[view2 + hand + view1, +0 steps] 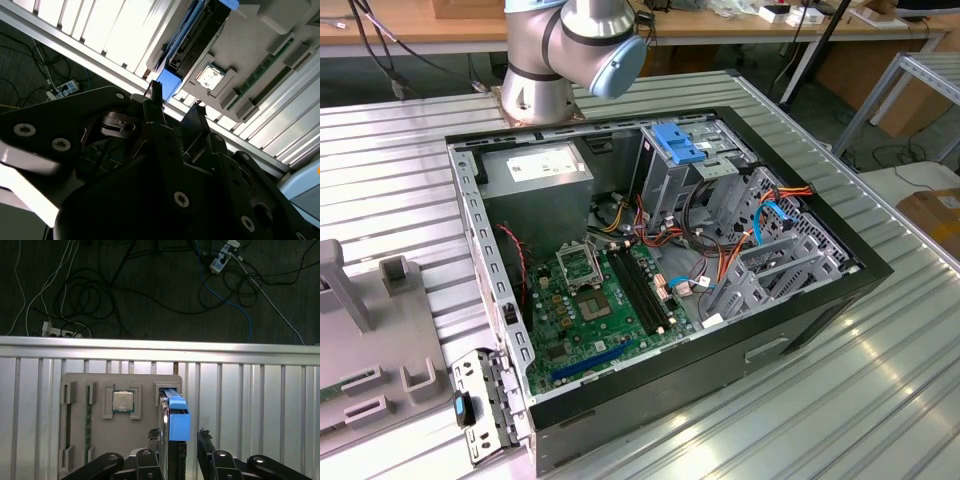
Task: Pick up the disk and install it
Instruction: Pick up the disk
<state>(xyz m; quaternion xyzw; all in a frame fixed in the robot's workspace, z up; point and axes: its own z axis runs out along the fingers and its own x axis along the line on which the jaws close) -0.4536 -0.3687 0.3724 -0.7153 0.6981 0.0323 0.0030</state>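
Observation:
In both wrist views the disk (178,421) stands on edge in a slot of a grey fixture tray (145,390). It is dark, with a blue plastic bracket along its end. My gripper (176,438) is above it, the dark fingertips not yet down beside its sides. The fingers (204,436) are spread and a narrow gap shows beside the bracket, so the gripper is partly open above the disk. In the second wrist view the disk (197,37) runs away from the fingertips (156,92), and its blue end shows between them. The gripper (176,100) stands well above the tray.
The open computer case (820,300) lies on the slatted metal table (880,400), with a power-supply box (545,170), a motherboard (595,300) and a metal cage topped by a blue latch (675,143). The tray also holds a processor chip (123,401) and memory sticks (89,415). Cables lie on the floor (150,290).

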